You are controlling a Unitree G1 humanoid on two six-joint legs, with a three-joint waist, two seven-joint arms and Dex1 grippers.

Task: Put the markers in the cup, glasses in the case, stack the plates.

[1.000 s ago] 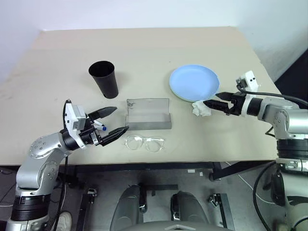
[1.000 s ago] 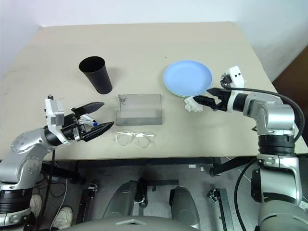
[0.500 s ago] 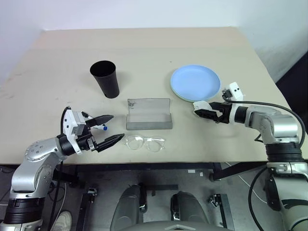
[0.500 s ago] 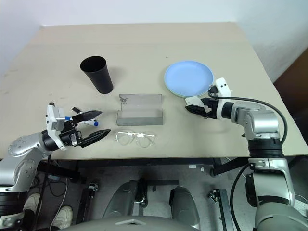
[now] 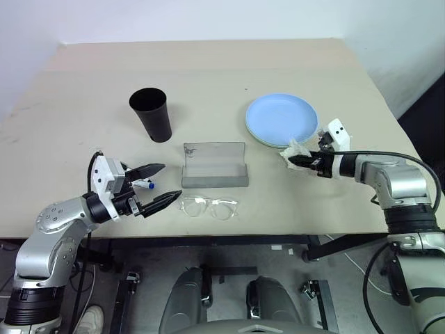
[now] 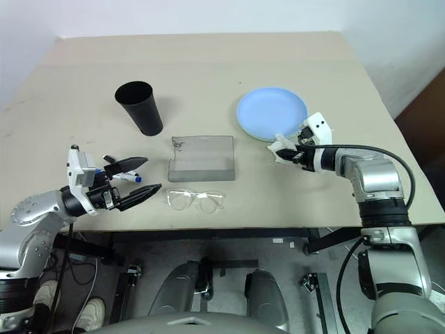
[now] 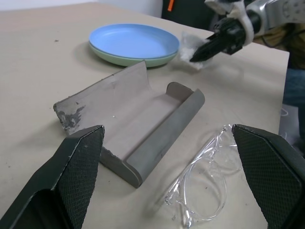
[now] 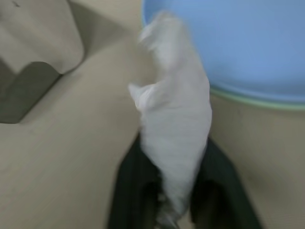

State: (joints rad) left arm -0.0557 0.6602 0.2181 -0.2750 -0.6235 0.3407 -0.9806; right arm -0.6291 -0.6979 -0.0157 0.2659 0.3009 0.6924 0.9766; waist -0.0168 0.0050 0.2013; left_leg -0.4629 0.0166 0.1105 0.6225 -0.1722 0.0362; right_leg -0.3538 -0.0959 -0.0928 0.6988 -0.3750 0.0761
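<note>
The right gripper [image 6: 295,156] is pinched shut on the crumpled tissue [image 8: 174,129] just near of the stacked plates [image 5: 281,120]; lifting may snag their rim; the left gripper [image 5: 157,186] gapes empty beside a marker [image 5: 144,184], left of the glasses [image 5: 208,207] and case [image 5: 214,165].

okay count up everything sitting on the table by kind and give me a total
Plates: 2, light blue stacked on mint green
Cup: 1, black
Glasses case: 1, grey, open
Glasses: 1, clear frame
Markers: 1 visible, blue-tipped, behind the open left tool
Tissue: 1, white, pinched in the right tool
Total: 7
</note>
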